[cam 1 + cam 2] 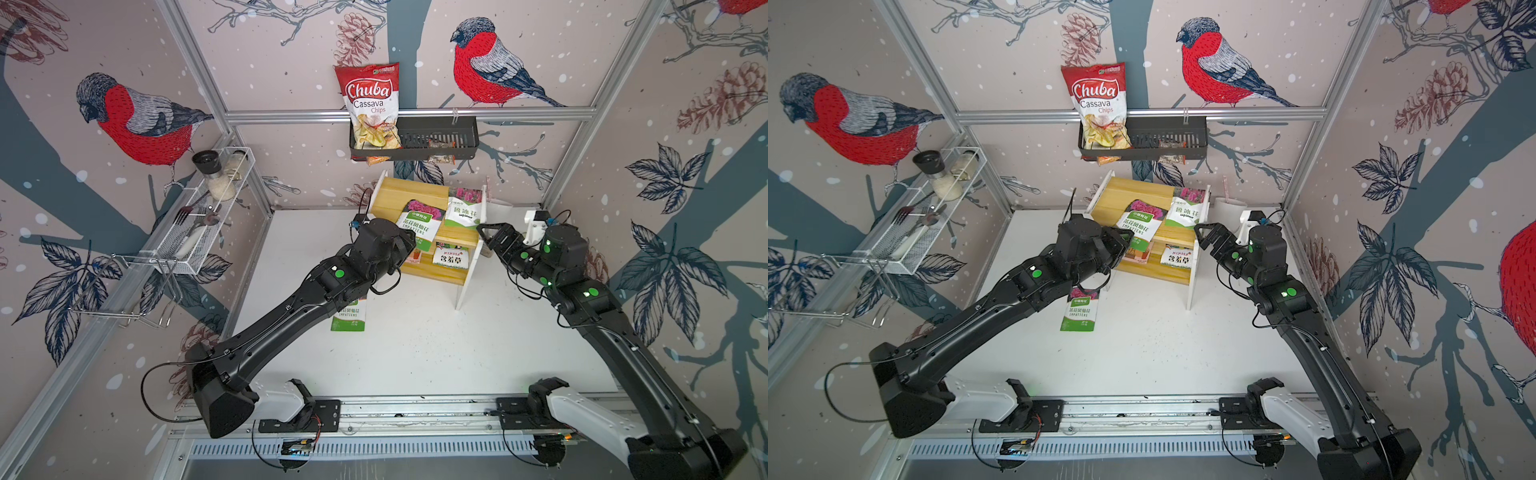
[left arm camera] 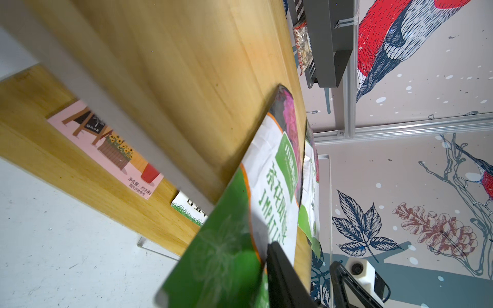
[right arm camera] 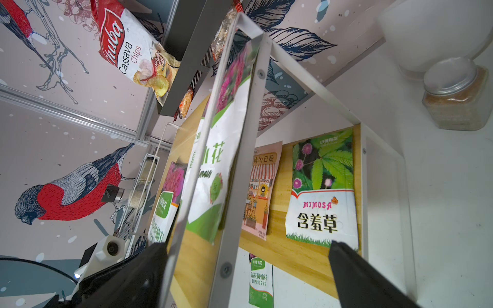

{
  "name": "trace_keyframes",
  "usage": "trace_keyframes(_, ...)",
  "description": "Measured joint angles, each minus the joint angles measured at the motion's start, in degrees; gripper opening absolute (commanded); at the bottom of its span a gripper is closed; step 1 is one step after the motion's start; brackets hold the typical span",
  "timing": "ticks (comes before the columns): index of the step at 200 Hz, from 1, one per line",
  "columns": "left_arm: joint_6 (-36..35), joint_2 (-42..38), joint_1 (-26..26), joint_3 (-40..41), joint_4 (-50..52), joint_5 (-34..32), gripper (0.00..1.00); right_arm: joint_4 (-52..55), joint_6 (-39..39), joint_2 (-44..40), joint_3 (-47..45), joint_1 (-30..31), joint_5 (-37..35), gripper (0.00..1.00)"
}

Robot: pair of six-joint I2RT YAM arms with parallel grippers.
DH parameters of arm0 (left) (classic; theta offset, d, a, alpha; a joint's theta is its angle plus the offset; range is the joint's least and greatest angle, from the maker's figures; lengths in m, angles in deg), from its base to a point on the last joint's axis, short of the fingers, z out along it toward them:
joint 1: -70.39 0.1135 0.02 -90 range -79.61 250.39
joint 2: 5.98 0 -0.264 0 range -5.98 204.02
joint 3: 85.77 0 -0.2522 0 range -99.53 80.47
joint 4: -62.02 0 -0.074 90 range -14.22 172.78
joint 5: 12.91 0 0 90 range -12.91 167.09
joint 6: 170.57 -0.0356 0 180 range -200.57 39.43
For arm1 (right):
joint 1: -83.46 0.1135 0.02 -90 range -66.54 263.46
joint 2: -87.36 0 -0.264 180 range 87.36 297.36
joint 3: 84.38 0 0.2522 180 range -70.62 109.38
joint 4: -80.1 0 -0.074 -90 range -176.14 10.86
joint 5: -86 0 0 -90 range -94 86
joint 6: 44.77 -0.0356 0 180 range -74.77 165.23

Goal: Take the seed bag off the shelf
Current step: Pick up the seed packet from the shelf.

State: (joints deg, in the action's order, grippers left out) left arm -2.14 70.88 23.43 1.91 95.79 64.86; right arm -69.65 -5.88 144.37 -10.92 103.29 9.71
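The shelf (image 1: 411, 191) (image 1: 1133, 191) stands at the back of the white table, its pine top board (image 2: 186, 66) filling the left wrist view. A white and green Impatiens seed bag (image 1: 419, 226) (image 1: 1140, 226) (image 2: 272, 173) lies on the top board and overhangs the front edge. My left gripper (image 1: 405, 245) (image 1: 1125, 245) (image 2: 245, 250) is around the bag's lower end. One black finger (image 2: 280, 264) rests against the printed face; the other is hidden behind the bag. My right gripper (image 1: 488, 237) (image 1: 1204, 235) (image 3: 248, 248) is open astride the shelf's white side panel (image 3: 234, 213), holding nothing.
A lupine bag (image 1: 463, 210) lies beside it; a mimosa bag (image 1: 451, 257) and a pink bag (image 2: 106, 144) are on the lower board. Another Impatiens bag (image 1: 349, 318) lies on the table. The black wall basket (image 1: 457, 137) holds a chips bag (image 1: 368, 99); a white wire rack (image 1: 208, 216) hangs left.
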Motion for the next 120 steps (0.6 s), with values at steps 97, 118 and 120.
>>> trace_keyframes(97,0.0,-0.5,0.0,0.0,0.0,0.0,0.25,-1.0,-0.3,-0.1,-0.7,0.0,0.0,1.00)
trace_keyframes(118,0.0,-0.8,0.0,0.0,0.0,0.0,0.24,-1.2,-0.7,-0.3,-0.9,0.0,0.0,1.00)
trace_keyframes(120,0.0,-0.9,0.0,0.0,0.0,0.0,0.23,-1.2,-0.7,-0.3,-0.9,0.0,0.0,1.00)
